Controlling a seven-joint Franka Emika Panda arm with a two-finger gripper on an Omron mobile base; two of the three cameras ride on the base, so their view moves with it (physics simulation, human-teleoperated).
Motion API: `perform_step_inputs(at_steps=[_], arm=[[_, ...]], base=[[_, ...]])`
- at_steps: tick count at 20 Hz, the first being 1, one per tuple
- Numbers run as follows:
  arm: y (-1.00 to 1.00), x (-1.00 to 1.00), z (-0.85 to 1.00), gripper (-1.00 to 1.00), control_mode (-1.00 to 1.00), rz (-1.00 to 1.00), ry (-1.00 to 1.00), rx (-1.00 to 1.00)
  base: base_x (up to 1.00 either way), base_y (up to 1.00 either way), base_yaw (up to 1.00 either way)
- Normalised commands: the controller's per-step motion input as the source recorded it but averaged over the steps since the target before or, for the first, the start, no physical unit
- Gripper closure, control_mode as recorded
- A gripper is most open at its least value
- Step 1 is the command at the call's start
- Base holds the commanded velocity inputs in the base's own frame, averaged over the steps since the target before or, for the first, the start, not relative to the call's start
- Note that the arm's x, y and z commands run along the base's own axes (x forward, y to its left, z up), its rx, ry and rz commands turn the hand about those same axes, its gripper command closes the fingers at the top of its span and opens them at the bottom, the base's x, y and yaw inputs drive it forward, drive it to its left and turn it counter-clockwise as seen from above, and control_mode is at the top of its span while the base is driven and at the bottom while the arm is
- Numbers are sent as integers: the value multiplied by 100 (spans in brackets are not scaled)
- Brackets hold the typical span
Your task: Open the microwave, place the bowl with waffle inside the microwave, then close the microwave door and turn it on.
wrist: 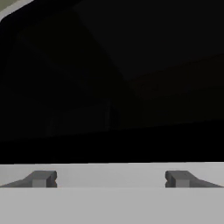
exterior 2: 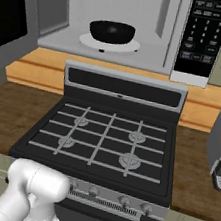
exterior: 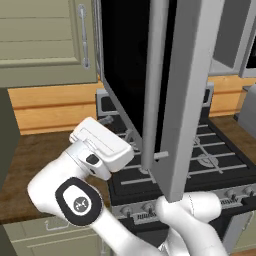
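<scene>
Gripper [wrist: 111,178] wide open, holding nothing, right up against dark door glass | microwave door [exterior: 150,75] swung open | bowl with waffle [exterior 2: 112,32] inside microwave [exterior 2: 117,48] | keypad [exterior 2: 203,31] text unreadable

bowl [exterior 2: 112,31] inside microwave [exterior 2: 167,35], above stove [exterior 2: 108,137]

The stove [exterior: 210,160] is seen from behind-left and behind-right, looking forward and down. The microwave door [wrist: 109,87] is faced closely by the hand view.
</scene>
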Motion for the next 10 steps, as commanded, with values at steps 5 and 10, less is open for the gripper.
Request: perform_step_inputs(at_steps=[5,10], arm=[[-57,0,13,-100,-100,-3,0,0],[-80,0,3,-100,-100,0,0,2]], base=[[0,0,0],[0,0,0]])
